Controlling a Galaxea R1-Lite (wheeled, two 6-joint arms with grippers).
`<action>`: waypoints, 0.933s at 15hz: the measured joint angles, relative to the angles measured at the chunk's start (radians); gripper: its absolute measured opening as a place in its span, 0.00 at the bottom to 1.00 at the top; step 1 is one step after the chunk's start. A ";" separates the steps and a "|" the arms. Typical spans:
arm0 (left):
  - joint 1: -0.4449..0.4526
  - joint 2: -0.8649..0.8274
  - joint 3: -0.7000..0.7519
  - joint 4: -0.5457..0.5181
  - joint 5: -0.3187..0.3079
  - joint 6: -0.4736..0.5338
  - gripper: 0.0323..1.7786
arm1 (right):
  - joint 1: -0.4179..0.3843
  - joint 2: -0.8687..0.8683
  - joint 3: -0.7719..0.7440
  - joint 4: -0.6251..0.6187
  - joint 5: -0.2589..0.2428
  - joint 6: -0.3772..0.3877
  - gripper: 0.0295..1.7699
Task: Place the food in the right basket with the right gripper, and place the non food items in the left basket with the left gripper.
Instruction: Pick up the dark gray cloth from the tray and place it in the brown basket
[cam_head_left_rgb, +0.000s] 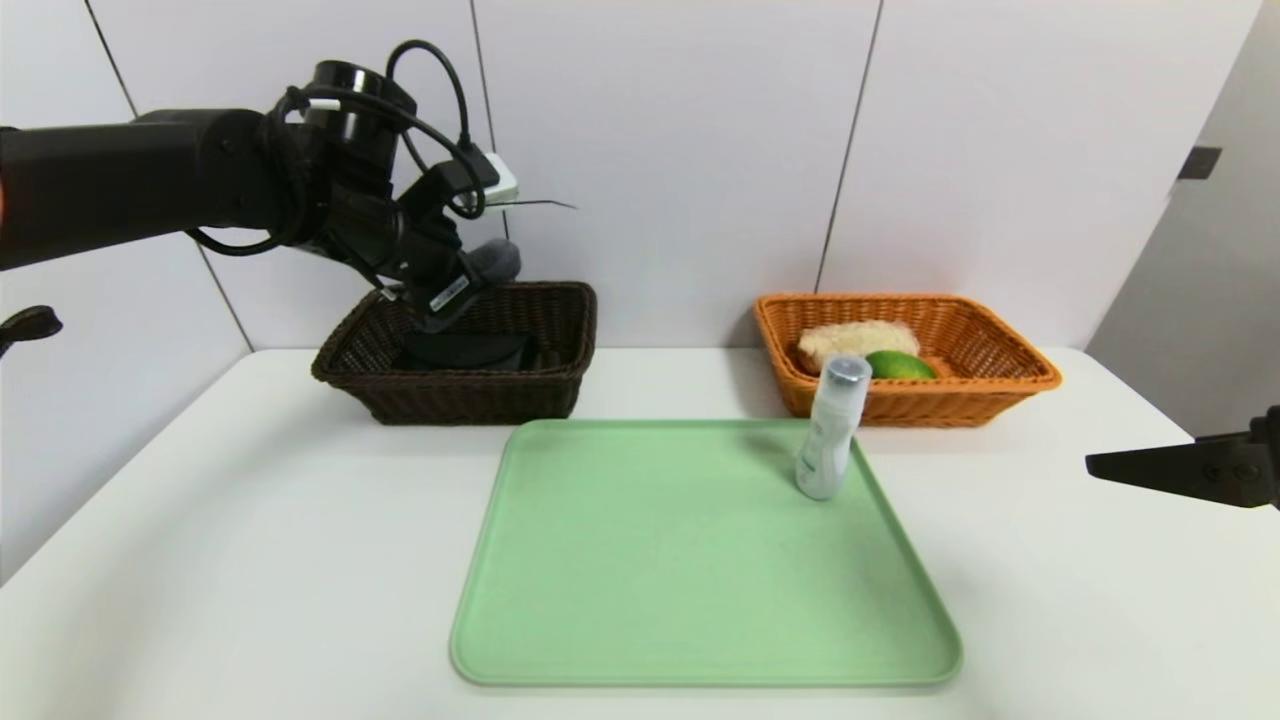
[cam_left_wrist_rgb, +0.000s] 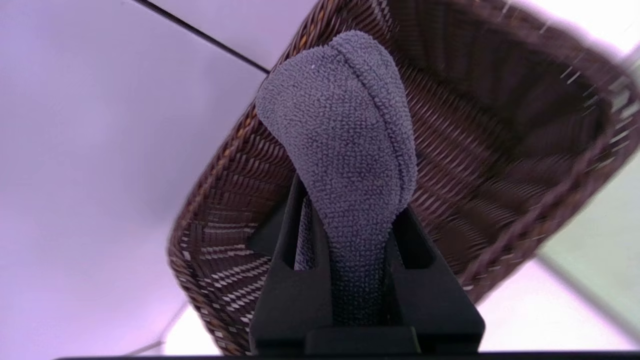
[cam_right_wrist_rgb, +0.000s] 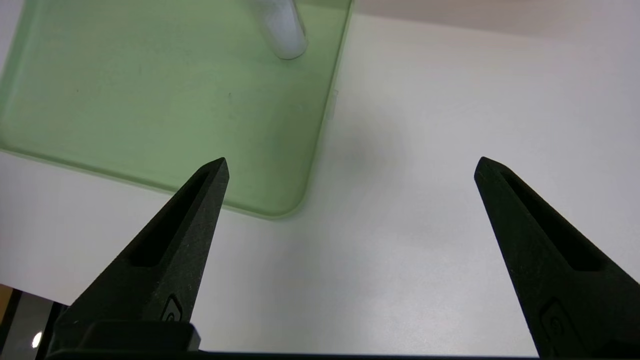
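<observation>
the black left gripper (cam_left_wrist_rgb: 357, 245) clamps the grey terry cloth (cam_left_wrist_rgb: 350, 130) above the dark brown wicker basket (cam_head_left_rgb: 480, 397), apparently for dropping; the black right gripper (cam_right_wrist_rgb: 352, 167) waits beyond the tray, fingers apart.

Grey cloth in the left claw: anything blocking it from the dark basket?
Nothing visible stands between the grey cloth and the dark basket; the left claw holds it right above the opening.
</observation>
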 joint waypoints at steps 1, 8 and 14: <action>0.006 0.014 0.000 -0.003 0.003 0.064 0.14 | 0.000 0.001 0.000 0.000 0.000 0.000 0.96; 0.020 0.102 0.000 -0.100 0.050 0.196 0.26 | 0.001 -0.001 0.008 0.002 0.000 0.003 0.96; 0.021 0.111 0.000 -0.097 0.050 0.158 0.64 | 0.001 -0.005 0.012 0.002 0.000 0.003 0.96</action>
